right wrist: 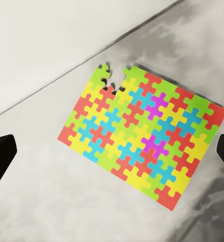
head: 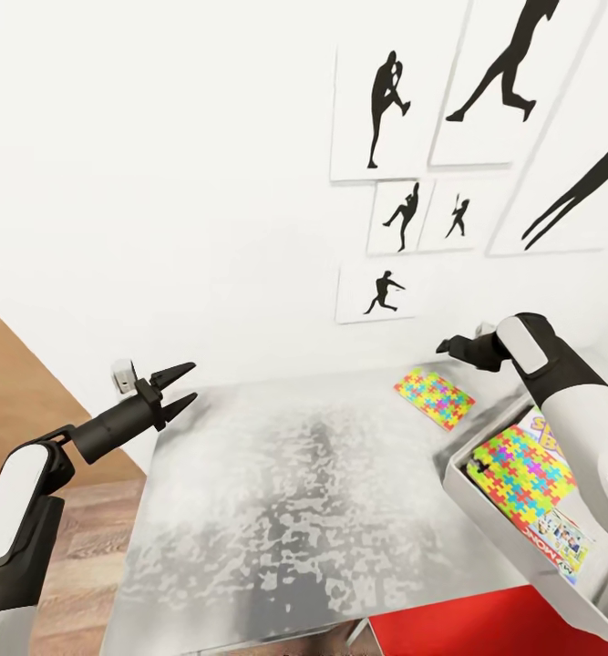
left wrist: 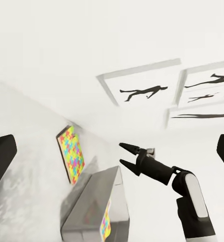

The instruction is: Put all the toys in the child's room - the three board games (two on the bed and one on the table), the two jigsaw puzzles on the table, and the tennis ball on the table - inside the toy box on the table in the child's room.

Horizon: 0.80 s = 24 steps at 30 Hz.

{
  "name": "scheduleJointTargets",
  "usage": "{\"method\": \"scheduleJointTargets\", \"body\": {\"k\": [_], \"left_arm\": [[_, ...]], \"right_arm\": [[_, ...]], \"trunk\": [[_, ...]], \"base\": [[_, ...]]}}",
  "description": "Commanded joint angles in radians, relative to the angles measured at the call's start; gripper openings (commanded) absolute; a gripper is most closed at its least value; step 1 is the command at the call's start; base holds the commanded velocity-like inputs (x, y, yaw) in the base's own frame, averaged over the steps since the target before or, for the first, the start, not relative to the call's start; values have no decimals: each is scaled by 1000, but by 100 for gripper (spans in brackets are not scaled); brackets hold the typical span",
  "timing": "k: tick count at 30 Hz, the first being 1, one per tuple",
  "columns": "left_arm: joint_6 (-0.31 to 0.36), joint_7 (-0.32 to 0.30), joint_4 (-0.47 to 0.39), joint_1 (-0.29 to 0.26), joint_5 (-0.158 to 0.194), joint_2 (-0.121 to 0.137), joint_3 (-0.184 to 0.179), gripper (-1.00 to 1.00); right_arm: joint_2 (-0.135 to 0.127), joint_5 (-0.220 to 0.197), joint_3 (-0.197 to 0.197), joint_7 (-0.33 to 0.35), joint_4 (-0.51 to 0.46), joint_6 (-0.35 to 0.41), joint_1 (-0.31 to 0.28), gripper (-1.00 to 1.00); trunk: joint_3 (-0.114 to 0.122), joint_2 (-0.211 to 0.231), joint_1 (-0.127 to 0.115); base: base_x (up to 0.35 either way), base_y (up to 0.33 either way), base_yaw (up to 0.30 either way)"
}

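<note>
While right end effector (head: 449, 345) hovers spread over jigsaw puzzle (right wrist: 144, 136), left end effector (head: 181, 387) spread w/ nothing.

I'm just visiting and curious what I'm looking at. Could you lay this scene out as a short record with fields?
Setting: white-walled room with baseball silhouette pictures
Table: pale grey mottled top
Toy box: at the table's right side, already holds a jigsaw puzzle lying over board games
Loose jigsaw: flat on the table near the wall
Right tool: open, hanging above the loose jigsaw
Left tool: open, holding nothing, at the table's left edge
Left to pack: the loose jigsaw
</note>
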Motion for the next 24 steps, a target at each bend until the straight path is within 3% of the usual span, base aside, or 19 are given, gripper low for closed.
{"method": "scheduleJointTargets", "body": {"k": [1,13,24], "left_arm": [[5,1,0,-1,1,0,1,100],[5,0,-1,-1,1,0,1,100],[5,0,-2,-1,1,-1,1,100]], "right_arm": [[-2,-11,6,-9,-1,1,-2,100],[-4,2,7,-15,23,1,-59,100],[-6,129,6,-10,103,-14,-96,100]], "trunk": [[-3,-2,1],[-22,-2,1],[-40,-2,1]], "base": [[0,0,0],[0,0,0],[0,0,0]]}}
